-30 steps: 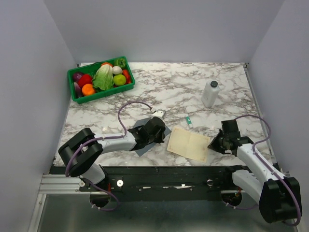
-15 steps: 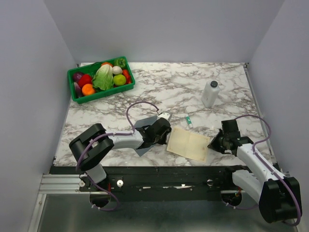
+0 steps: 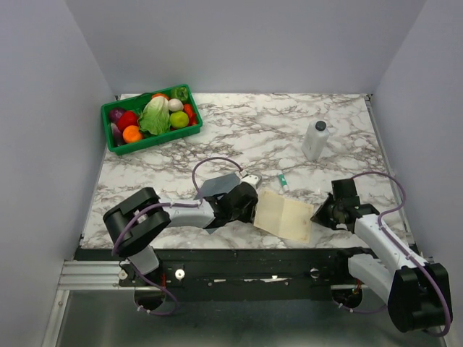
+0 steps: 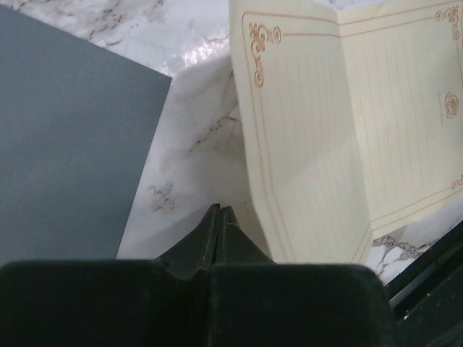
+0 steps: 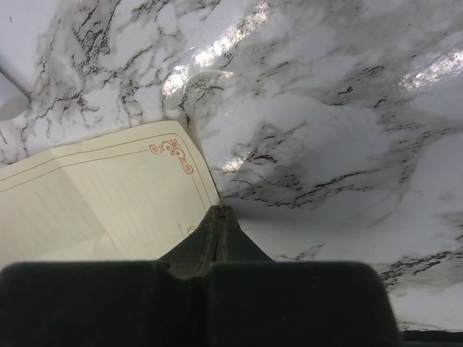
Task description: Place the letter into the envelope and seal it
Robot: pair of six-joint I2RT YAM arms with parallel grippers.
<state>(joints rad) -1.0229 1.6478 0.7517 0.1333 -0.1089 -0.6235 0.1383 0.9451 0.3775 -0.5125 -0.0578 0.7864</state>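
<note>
The cream-tan letter (image 3: 283, 215) lies unfolded near the table's front edge, its centre crease showing (image 4: 325, 137) (image 5: 101, 195). The slate-grey envelope (image 3: 215, 187) (image 4: 65, 144) lies to its left, mostly hidden under my left arm in the top view. My left gripper (image 3: 251, 205) (image 4: 219, 210) is shut and holds nothing. Its tips sit low on bare marble between the envelope and the letter's left edge. My right gripper (image 3: 317, 213) (image 5: 219, 210) is also shut, with its tips at the letter's right edge. Nothing shows between its jaws.
A green basket (image 3: 114, 147) of toy vegetables stands at the back left. At the back right is a white bottle (image 3: 315, 139). A small green-and-white tube (image 3: 283, 181) lies just behind the letter. Grey walls enclose three sides.
My left arm has moved slightly to the right, with its shut gripper at the letter's left edge. The right arm and the letter have barely moved.
</note>
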